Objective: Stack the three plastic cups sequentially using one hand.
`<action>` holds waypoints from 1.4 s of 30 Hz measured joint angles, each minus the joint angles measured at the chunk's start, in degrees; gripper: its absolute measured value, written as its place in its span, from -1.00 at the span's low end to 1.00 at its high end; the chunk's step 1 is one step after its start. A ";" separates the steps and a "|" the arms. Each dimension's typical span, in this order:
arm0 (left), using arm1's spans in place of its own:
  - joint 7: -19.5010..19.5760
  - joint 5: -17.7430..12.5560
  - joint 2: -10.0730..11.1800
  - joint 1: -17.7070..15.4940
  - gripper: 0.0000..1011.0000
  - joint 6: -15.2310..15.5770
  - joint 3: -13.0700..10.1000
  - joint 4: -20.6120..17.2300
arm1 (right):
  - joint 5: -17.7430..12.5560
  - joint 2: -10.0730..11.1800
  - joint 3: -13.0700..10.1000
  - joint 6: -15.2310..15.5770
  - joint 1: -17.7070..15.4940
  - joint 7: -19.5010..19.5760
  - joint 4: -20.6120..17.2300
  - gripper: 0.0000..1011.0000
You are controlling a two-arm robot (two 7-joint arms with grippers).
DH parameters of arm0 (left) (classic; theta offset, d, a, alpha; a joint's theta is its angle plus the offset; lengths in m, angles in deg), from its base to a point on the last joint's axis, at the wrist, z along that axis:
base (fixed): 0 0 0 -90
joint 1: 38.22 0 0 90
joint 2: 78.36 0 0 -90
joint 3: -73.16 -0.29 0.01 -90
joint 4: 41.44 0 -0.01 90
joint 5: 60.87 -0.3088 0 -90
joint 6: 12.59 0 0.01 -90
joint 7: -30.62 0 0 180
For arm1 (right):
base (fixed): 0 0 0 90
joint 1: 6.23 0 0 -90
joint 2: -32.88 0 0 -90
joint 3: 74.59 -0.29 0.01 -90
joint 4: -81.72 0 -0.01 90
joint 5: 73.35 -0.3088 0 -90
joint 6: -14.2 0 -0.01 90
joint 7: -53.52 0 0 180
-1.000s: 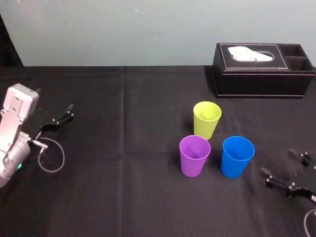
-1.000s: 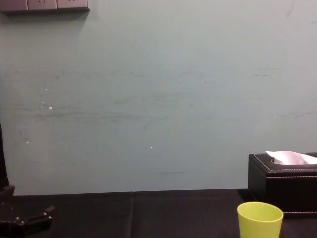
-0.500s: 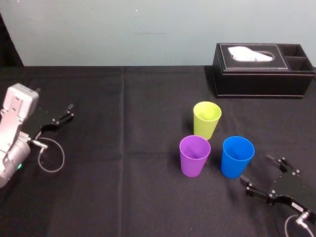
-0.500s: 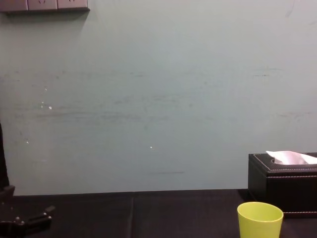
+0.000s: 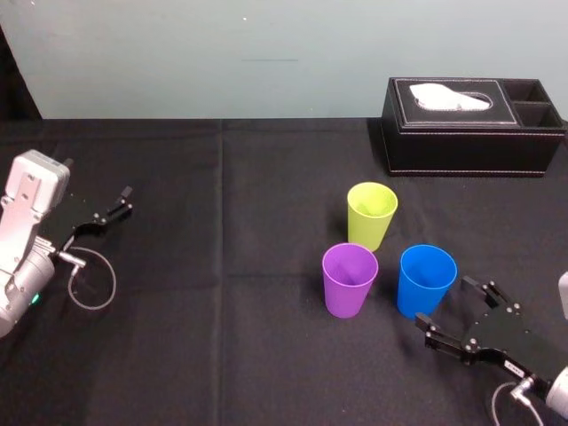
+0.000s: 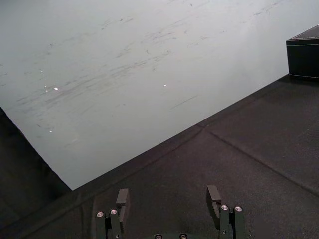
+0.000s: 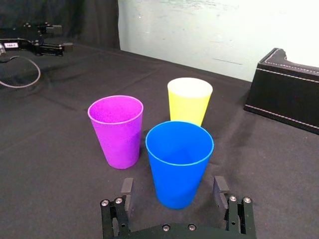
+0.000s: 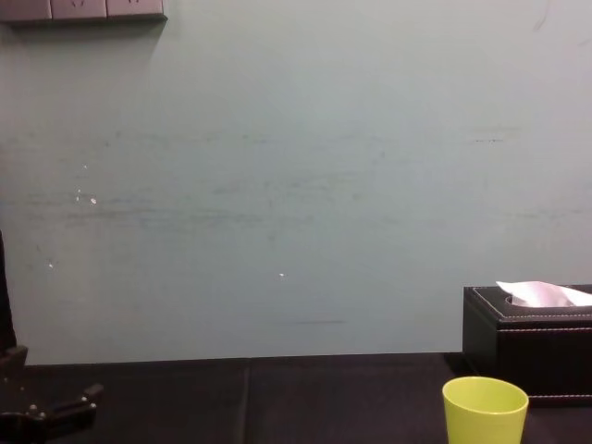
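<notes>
The right gripper [image 5: 444, 302] is sitting just beside the blue cup [image 5: 427, 282], jaws wide and empty, seemingly not touching. The purple cup [image 5: 349, 280] and yellow-green cup [image 5: 372, 216] are standing near it; a skewed approach is risking toppling all 3. The left gripper [image 5: 105, 213] is idling open, well apart.

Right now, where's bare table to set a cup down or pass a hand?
The widest bare table lies between the left pincer and the purple cup. A narrower strip runs between the box and the yellow-green cup. Crowded: the three cups cluster, and the open right pincer sits just beside the blue cup.
</notes>
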 joint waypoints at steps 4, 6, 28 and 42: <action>0.00 0.00 0.00 0.00 1.00 0.00 0.00 0.00 | 0.46 -1.37 0.02 -0.14 0.67 -0.29 0.65 0.98; 0.00 0.00 0.00 0.00 1.00 0.00 0.00 0.00 | 0.57 -1.79 0.01 -0.15 0.91 -0.39 0.78 0.98; 0.00 0.00 0.00 0.00 1.00 0.00 0.00 0.00 | 5.49 -8.06 0.36 2.50 5.54 0.96 3.67 0.98; 0.00 0.00 0.00 0.00 1.00 0.00 0.00 0.00 | 7.79 -10.97 0.72 3.76 7.78 0.09 5.78 0.98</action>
